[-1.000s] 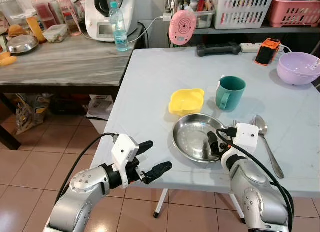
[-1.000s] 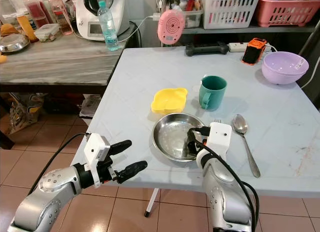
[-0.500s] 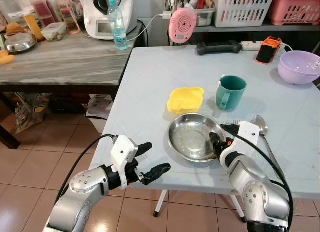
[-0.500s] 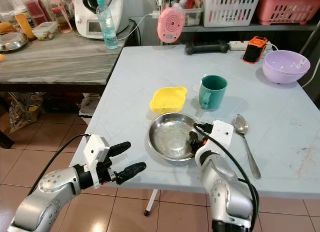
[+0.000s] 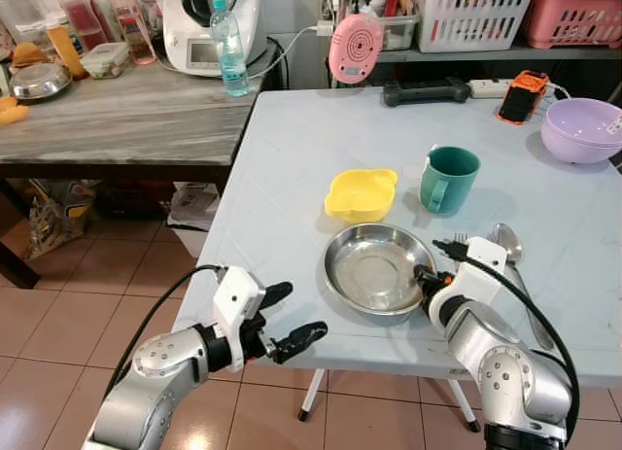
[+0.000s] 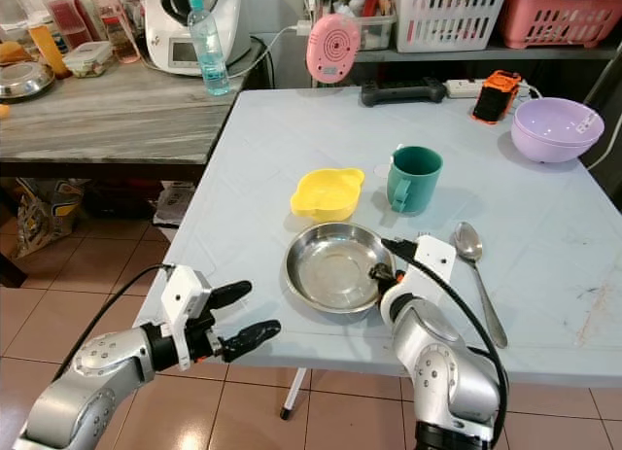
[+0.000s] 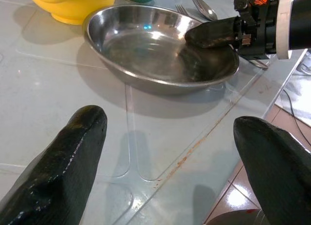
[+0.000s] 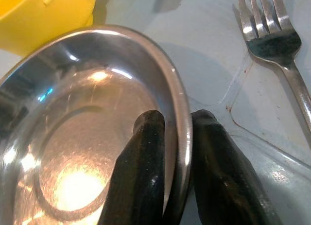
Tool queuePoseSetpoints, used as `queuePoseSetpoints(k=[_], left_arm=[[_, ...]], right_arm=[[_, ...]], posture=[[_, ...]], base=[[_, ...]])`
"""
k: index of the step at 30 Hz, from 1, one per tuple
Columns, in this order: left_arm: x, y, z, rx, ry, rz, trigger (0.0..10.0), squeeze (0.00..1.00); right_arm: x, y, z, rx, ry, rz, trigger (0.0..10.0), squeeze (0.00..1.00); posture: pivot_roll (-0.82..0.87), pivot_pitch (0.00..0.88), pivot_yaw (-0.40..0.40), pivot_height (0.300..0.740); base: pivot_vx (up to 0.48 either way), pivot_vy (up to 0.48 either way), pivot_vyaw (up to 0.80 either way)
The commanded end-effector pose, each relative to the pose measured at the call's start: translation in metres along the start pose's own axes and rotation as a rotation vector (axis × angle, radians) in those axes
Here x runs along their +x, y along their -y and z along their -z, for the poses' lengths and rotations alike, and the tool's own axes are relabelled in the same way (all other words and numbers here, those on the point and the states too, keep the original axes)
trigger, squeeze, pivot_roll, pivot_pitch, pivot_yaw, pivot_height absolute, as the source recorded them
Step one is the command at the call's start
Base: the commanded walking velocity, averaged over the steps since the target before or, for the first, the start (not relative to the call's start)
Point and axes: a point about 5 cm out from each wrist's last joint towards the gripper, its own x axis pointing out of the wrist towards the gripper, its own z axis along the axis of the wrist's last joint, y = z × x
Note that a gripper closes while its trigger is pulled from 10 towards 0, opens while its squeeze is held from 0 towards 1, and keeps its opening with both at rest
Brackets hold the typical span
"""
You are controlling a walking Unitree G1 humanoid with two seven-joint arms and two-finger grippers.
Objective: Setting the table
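A round steel plate [image 5: 374, 267] lies on the pale table [image 5: 292, 178] near its front edge. My right gripper [image 5: 425, 279] is shut on the plate's right rim, one finger [image 8: 146, 157] inside the plate and the other outside the rim. My left gripper [image 5: 292, 317] hangs open over the table's front left corner, its fingers [image 7: 73, 152] pointing at the plate [image 7: 160, 50]. A yellow bowl [image 5: 360, 193] and a green mug [image 5: 447, 178] stand right behind the plate. A fork [image 8: 272, 40] and a spoon [image 5: 506, 242] lie right of it.
A purple bowl [image 5: 581, 129], an orange phone [image 5: 526, 93] and a pink round device [image 5: 354, 48] are at the table's far side. A grey counter [image 5: 117, 120] with a water bottle [image 5: 230, 51] and a blender stands to the left. Tiled floor lies below.
The right gripper has pulled the plate a little to the left; it was tipped up half a second ago and now lies flat. The left gripper has sunk slightly.
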Motion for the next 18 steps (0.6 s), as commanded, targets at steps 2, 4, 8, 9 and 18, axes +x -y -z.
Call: queuePoseSetpoints(k=[2, 4, 8, 9, 18], left_arm=[[-0.003, -0.002, -0.001, 0.013, -0.003, -0.002, 10.0, 0.00], [-0.002, -0.001, -0.002, 0.012, -0.002, -0.001, 10.0, 0.00], [0.001, 0.001, -0.008, 0.009, 0.004, 0.002, 10.0, 0.00], [0.003, 0.003, -0.012, 0.009, 0.007, 0.004, 10.0, 0.00], [0.007, 0.005, -0.015, -0.002, 0.027, -0.012, 10.0, 0.00]], right_arm=[[0.000, -0.004, 0.015, 0.007, -0.083, -0.019, 0.0, 0.00], [0.000, -0.003, 0.016, 0.006, -0.092, -0.018, 0.0, 0.00], [-0.001, -0.002, 0.021, 0.016, -0.118, -0.019, 0.0, 0.00], [-0.001, -0.002, 0.022, 0.017, -0.126, -0.021, 0.0, 0.00], [-0.001, 0.001, 0.028, 0.047, -0.150, -0.020, 0.0, 0.00]], posture=[[-0.09, 0.040, 0.066, 0.740], [-0.09, 0.038, 0.065, 0.740], [-0.09, 0.039, 0.064, 0.740], [-0.09, 0.044, 0.061, 0.740], [-0.09, 0.040, 0.057, 0.740]], base=[[0.000, 0.000, 0.00], [0.000, 0.000, 0.00], [0.000, 0.000, 0.00], [0.000, 0.000, 0.00], [0.000, 0.000, 0.00]])
